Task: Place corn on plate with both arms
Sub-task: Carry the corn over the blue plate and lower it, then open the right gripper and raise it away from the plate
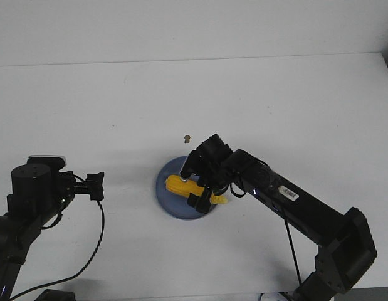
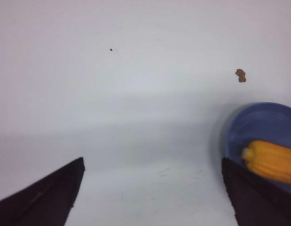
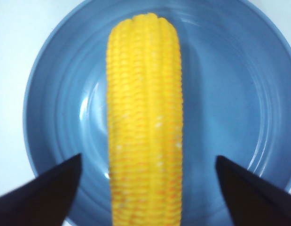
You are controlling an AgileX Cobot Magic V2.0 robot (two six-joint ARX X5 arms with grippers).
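Jaws on right gripper wide apart, straddling corn, pads clear of it, nothing gripped. Corn lies flat across plate, off-centre, narrow end over the rim. Cob looks stiff, light, ribbed kernels give decent purchase; round, so could roll. Best hold across mid-length. Left gripper also spread, empty, beside plate over bare table. Brown speck nearby.

table: white, matte | wall: plain white | light: soft, even
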